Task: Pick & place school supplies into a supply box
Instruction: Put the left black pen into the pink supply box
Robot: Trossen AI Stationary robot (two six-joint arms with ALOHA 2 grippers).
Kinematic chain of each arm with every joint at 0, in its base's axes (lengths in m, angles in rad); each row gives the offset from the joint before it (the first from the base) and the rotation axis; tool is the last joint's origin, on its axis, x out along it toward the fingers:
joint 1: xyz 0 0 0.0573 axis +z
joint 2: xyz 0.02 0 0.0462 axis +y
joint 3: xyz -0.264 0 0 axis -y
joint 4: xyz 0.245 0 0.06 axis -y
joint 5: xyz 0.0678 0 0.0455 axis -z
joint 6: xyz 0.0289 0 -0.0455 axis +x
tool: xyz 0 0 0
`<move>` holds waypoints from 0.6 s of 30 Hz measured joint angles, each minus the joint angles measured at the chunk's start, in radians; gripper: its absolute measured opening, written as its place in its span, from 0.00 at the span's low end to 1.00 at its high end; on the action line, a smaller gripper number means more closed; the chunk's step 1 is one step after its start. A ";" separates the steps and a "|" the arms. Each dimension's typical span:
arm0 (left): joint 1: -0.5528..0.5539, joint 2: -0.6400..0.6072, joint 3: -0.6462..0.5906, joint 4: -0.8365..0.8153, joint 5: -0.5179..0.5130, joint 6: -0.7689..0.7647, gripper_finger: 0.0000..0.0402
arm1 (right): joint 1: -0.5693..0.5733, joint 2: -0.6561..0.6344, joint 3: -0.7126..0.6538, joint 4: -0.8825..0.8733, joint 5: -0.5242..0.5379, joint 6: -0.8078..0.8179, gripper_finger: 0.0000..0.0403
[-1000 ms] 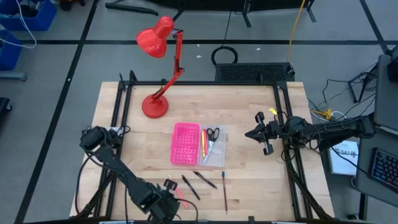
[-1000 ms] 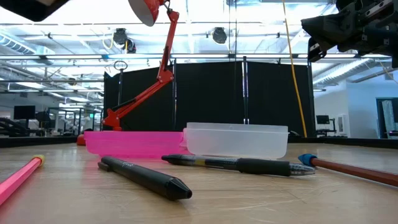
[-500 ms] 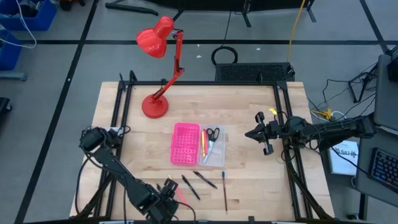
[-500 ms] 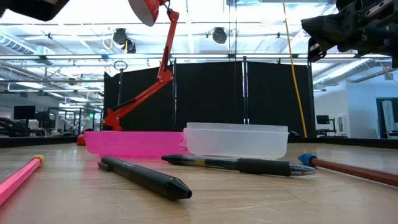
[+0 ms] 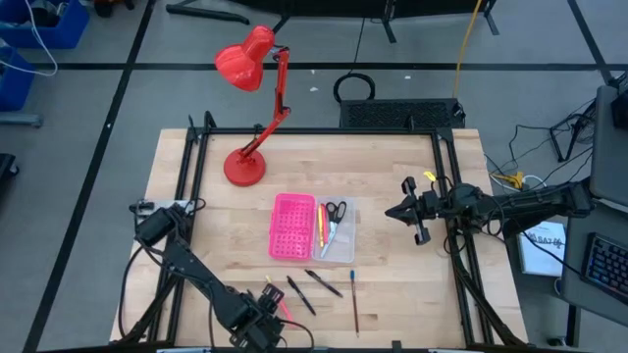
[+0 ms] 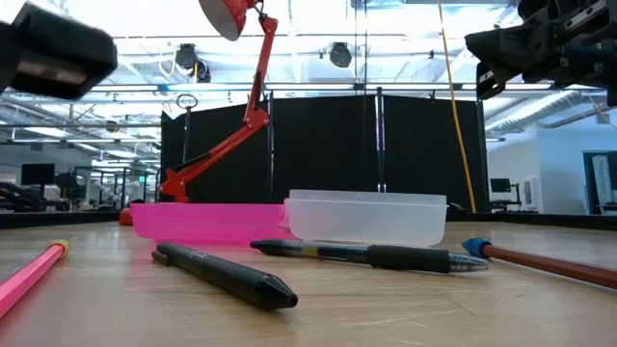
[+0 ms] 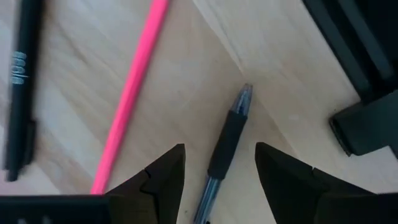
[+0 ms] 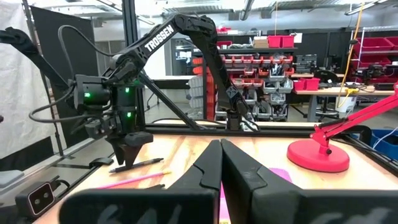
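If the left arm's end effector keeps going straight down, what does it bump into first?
Probably the black pen with the blue tip: it lies on the table right between the open fingers of the left end effector. The pink pencil lies off to one side.

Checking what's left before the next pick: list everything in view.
supply box: one, pink half joined to clear half, table centre
scissors: one, black handles, in the clear half
boxed pens: at least two, yellow and pink, beside the scissors
black pens: two, on the table near the box
brown pencil: one, right of them
pink pencil: one, beside the left gripper
black-grip pen: one, between the left fingers
lamp: one, red, far left
left gripper: open, near edge
right gripper: shut, raised right of the box
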 joint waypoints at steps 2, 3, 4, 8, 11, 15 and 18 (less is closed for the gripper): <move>0.000 0.011 0.000 0.001 0.005 0.011 0.50 | 0.000 0.001 0.000 0.000 0.000 0.000 0.00; 0.000 0.015 0.000 0.002 0.012 0.018 0.50 | 0.000 0.002 0.000 0.000 0.000 0.000 0.00; 0.000 0.019 0.000 0.003 0.014 0.030 0.50 | 0.000 0.003 0.000 0.000 0.000 0.000 0.00; 0.000 0.032 0.002 0.019 0.011 0.060 0.50 | 0.000 0.007 0.000 0.000 0.001 0.000 0.00; 0.000 0.038 0.003 0.028 0.011 0.082 0.48 | 0.000 0.007 0.000 0.000 0.001 0.000 0.00; -0.001 0.040 0.003 0.030 0.018 0.095 0.38 | 0.000 0.007 0.000 0.000 0.002 0.001 0.00; -0.002 0.041 0.003 0.032 0.032 0.097 0.27 | 0.000 0.007 0.000 0.000 0.002 0.001 0.00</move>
